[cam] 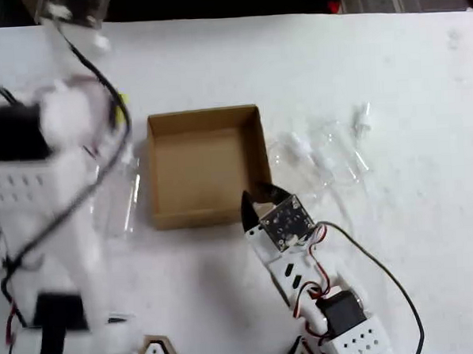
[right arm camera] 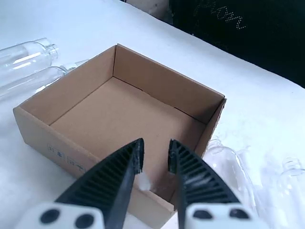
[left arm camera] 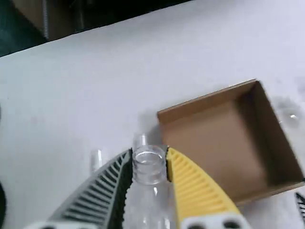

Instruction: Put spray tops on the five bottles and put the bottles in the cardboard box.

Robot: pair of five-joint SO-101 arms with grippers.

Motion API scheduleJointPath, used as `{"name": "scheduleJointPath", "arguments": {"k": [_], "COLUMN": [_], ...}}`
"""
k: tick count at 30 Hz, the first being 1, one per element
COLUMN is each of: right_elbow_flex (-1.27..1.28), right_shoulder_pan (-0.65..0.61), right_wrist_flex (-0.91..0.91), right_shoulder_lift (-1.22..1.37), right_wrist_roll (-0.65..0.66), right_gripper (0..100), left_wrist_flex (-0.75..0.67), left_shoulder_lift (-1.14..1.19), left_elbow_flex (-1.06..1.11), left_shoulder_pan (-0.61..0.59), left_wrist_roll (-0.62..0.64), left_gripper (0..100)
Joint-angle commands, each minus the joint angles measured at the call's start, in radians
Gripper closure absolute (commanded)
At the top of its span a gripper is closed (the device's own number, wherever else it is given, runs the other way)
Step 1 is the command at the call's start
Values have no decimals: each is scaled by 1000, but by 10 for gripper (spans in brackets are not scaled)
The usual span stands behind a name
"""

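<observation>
Surface: white, with wide open room past the box and on out to its far edge.

Box: brown cardboard, open-topped, walls upright. The right wrist view looks straight onto its inner floor.

Right hand: hangs over the box's nearest wall, close to a corner. Its black fingers are parted by a narrow gap, with nothing seen gripped.

Left hand: grey and yellow fingers are pinched on the neck of a clear bottle, mouth uncapped. The box lies ahead, off the yellow finger's side.

Two clear bottles lie on the surface beyond the box's far side from the right hand.

Loose bottles are clustered just beside the right hand. The high view adds a white spray top past them.
</observation>
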Motion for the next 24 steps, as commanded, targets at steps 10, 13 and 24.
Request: {"name": "scheduleJointPath", "arguments": {"k": [10, 13, 24], "right_elbow_flex": [3, 5, 8], "right_shoulder_pan": [272, 375, 384], "right_wrist_flex": [-139, -189, -191], "right_shoulder_lift": [-4, -4, -4], "right_wrist_roll": [-170, -293, -325], "right_gripper": [929, 929, 929], "left_wrist_flex": [-1086, -1333, -2142], "left_shoulder_lift": [-438, -476, -440], "left_elbow_flex": [1031, 1238, 1737], "left_shoulder_pan": [93, 99, 142], "left_wrist_roll": [411, 411, 199], "left_gripper": [977, 976, 976]}}
